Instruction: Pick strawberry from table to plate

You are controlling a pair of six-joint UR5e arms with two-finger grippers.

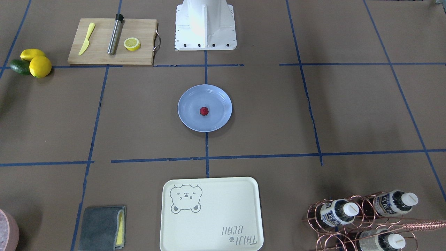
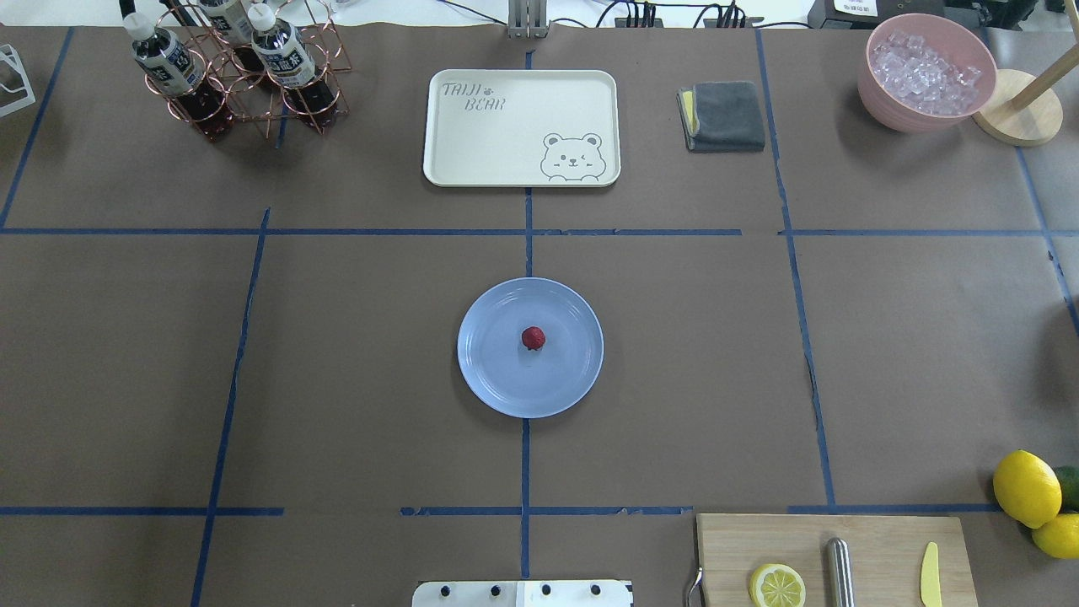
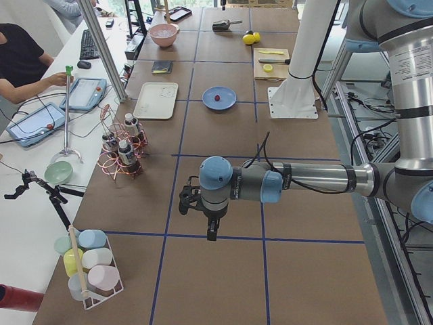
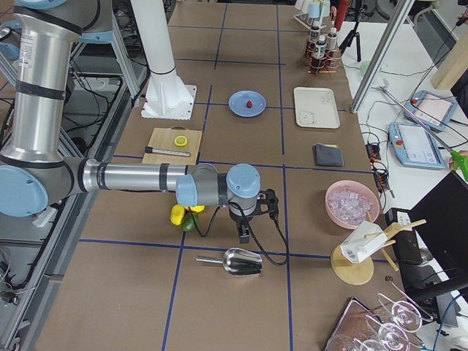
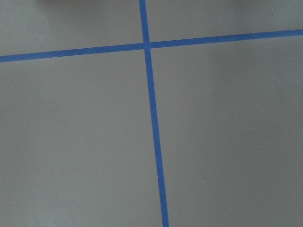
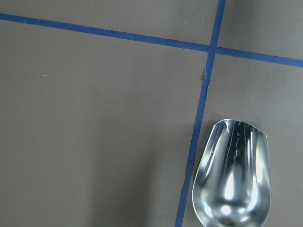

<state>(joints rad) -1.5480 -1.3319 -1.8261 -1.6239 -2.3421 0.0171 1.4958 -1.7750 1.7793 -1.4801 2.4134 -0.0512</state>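
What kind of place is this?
Most likely a robotics lab staged for kitchen-style tasks: the left arm and right arm reach over a paper-covered table marked with blue tape lines, and a person sits alongside at tablet-like panels.

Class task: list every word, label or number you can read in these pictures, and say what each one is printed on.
"TAIJI BEAR": printed on the cream tray, next to a bear drawing.
Labels on the bottles in the wire rack: print too small to read.
No other text is legible.
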